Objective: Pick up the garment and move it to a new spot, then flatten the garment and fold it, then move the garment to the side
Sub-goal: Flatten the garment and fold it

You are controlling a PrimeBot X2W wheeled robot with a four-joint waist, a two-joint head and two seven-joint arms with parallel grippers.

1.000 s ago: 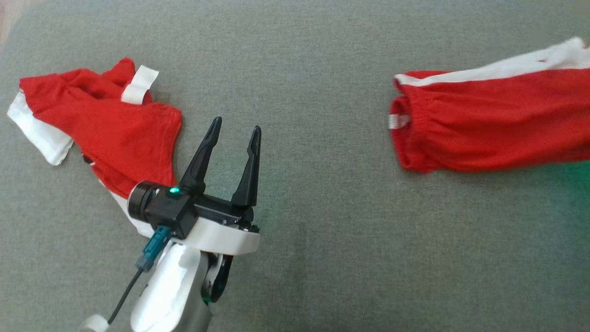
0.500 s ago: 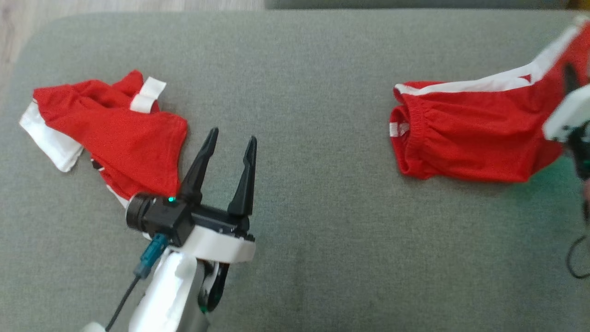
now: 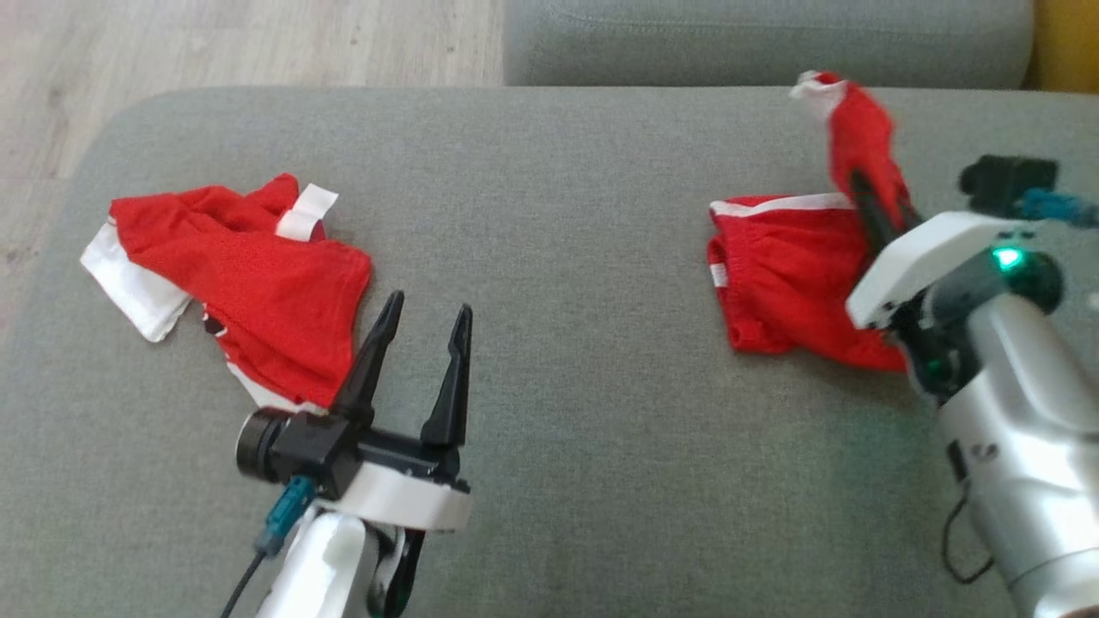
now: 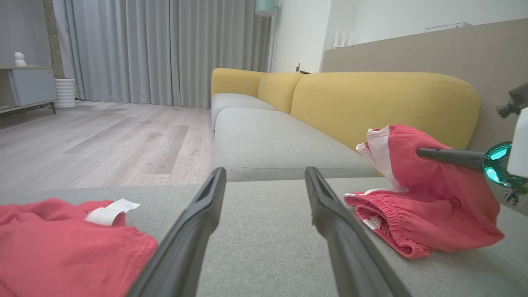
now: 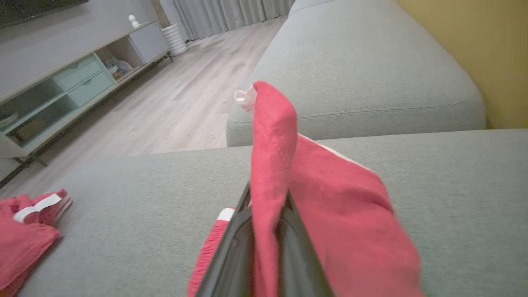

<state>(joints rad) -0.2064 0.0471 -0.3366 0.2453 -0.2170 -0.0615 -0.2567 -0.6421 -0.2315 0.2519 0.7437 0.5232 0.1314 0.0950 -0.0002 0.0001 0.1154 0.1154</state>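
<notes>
Right claw (image 3: 861,190), clamped on the red shorts (image 3: 786,287), has lifted their far end over the waistband (image 3: 719,273), beginning the fold; left claw (image 3: 428,304) hangs wide open, empty

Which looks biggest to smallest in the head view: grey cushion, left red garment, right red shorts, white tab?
1. grey cushion
2. left red garment and right red shorts: too alike to rank, both partly hidden
3. white tab
</notes>
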